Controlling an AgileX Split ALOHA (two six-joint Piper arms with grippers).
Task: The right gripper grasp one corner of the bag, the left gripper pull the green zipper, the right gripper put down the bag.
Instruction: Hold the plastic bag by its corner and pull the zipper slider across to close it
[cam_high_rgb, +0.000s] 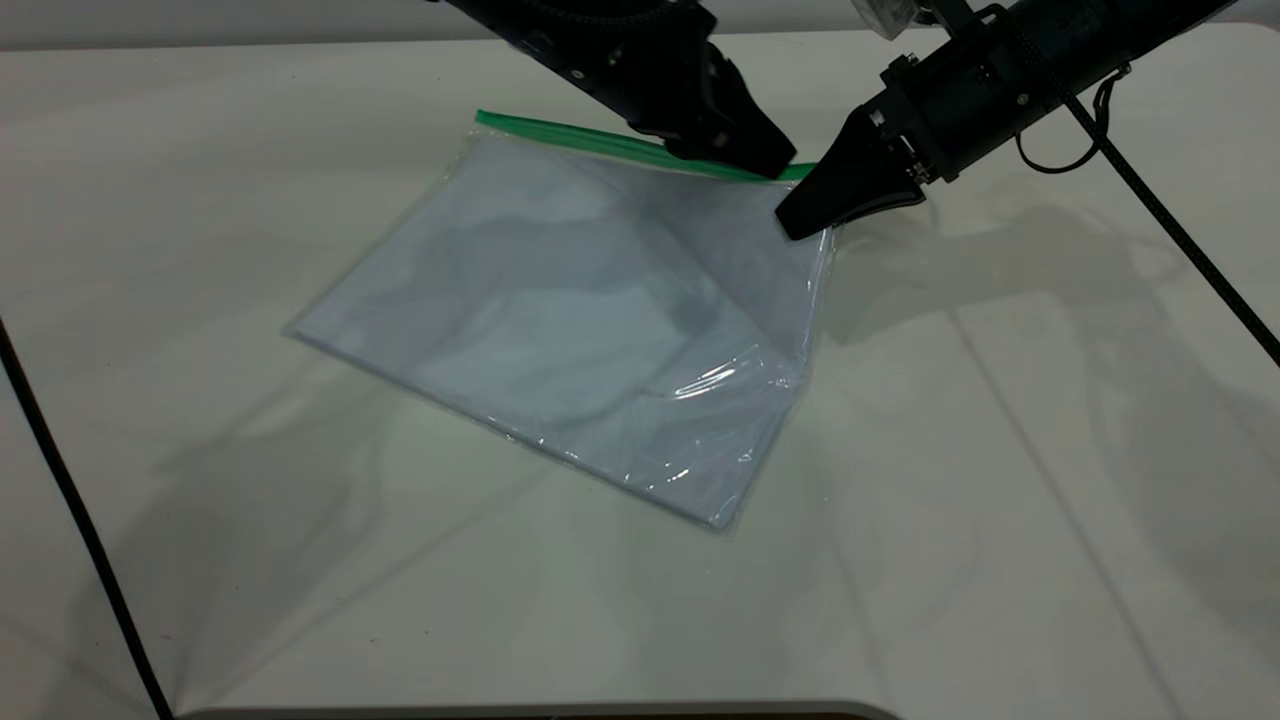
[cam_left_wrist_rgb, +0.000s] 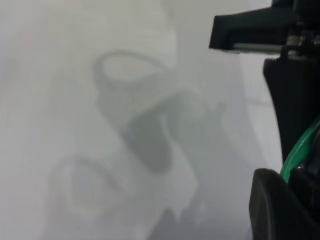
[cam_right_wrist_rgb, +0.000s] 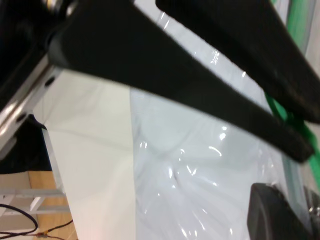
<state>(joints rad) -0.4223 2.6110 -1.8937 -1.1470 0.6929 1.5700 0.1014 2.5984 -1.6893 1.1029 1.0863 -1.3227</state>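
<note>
Currently logged, nearest item first:

1. Table: pale surface with creases and shadows; a black cable crosses its left edge.

2. Bag: flat clear pouch with white sheets inside, set askew near the table's middle. Its near edge and near corner rest on the table; the far right part is raised, and the plastic wrinkles and glints along the right side.

3. Zipper: green strip along the bag's far long edge, running from the far left corner toward the right end, where it passes under my left claw. In the left wrist view a short length of the green strip shows between dark finger parts.

4. Corner: the zipper's right end, lifted off the table, at the tip of my right claw.

5. Right claw: reaches in from the upper right, fingers drawn together and clamped on that corner. In its wrist view the two long black fingers cross the clear plastic, converging near the green strip.

6. Left claw: comes down from the top centre onto the zipper just beside the right claw; fingers pinched on the green strip.
</note>
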